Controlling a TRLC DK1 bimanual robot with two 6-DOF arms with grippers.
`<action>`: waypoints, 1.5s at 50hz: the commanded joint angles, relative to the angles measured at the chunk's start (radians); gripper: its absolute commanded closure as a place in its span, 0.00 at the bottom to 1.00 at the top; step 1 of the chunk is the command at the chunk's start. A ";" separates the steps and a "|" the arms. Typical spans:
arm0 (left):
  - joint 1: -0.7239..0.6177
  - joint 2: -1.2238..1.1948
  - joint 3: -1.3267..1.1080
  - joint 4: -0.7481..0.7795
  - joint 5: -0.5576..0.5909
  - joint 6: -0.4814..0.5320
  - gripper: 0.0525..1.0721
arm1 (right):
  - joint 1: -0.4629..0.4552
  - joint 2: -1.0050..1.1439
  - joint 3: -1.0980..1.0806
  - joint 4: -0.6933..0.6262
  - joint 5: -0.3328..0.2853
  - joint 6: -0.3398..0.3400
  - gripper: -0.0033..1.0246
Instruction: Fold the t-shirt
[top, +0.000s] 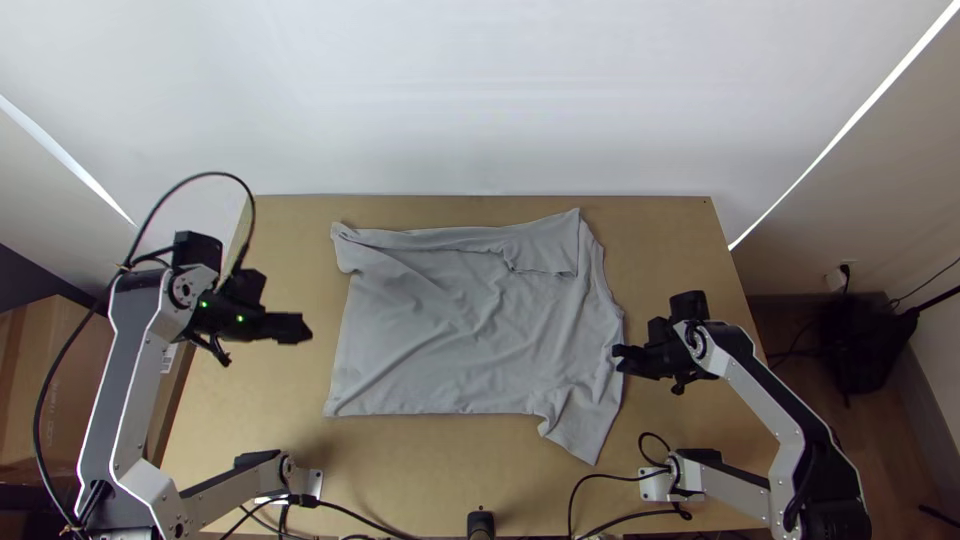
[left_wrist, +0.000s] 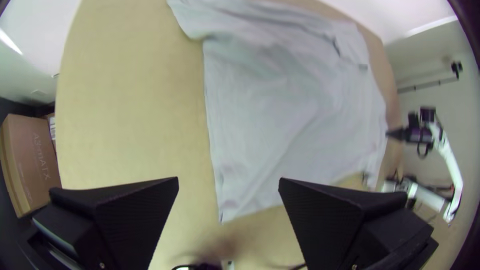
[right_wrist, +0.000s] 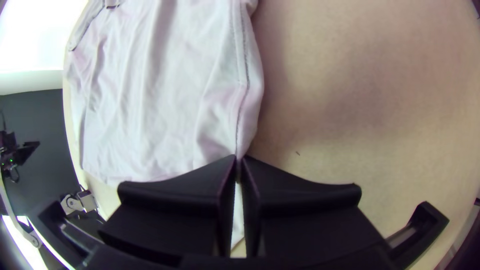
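Though wrinkly, one grey t-shirt (top: 450, 340)

Steep overhead, 2 wrist views, shared table (top: 670, 250)

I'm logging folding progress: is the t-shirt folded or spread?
Mostly spread, with one fold: the t-shirt's far side lies turned inward in a strip, while its near sleeve sticks out.

I see light wooden table (top: 420, 450), grey t-shirt (top: 450, 320) spread on it, far side folded over, sleeve (top: 582, 425) near right.
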 joint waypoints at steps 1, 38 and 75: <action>0.005 -0.035 -0.135 -0.041 -0.043 0.187 0.11 | -0.015 -0.037 -0.035 0.004 0.002 -0.013 0.97; -0.356 -0.019 -0.580 0.243 -0.177 0.212 0.26 | -0.025 -0.153 -0.067 -0.004 0.002 0.036 0.97; -0.385 0.037 -0.596 0.360 -0.069 0.201 0.97 | -0.114 -0.204 -0.078 -0.010 0.003 0.019 0.97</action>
